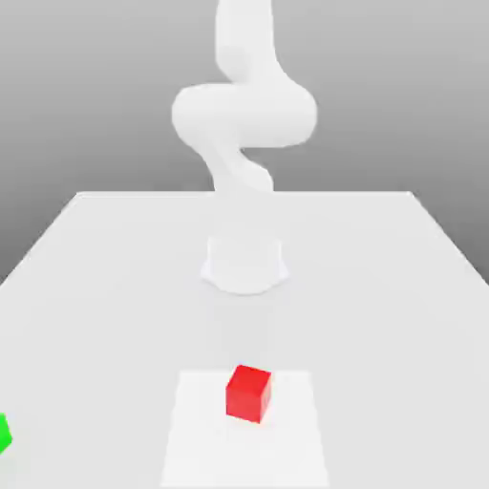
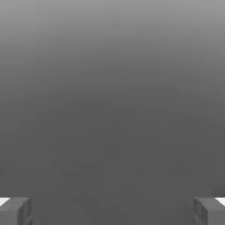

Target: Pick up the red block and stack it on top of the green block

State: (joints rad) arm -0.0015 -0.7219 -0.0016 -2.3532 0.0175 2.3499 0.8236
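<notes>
The big white table point(image 1: 115, 287) has the white robot arm point(image 1: 245, 115) standing on it, and the job looks like it is only at the start. A pale square point(image 1: 201, 449) lies on the table in front of the arm. The claw point(image 2: 112, 212) is wide open, with its two fingers far apart and nothing between them. The red block point(image 1: 248, 393) sits on the pale square, turned a little, and nothing is on top of it. The green block point(image 1: 4, 434) is at the edge of the exterior view's left, well apart from the red one; it is cut off there, so I can't be sure how it sits. No step is done: the claw must reach the red block, grab it, lift it, carry it over and set it on the green one.
</notes>
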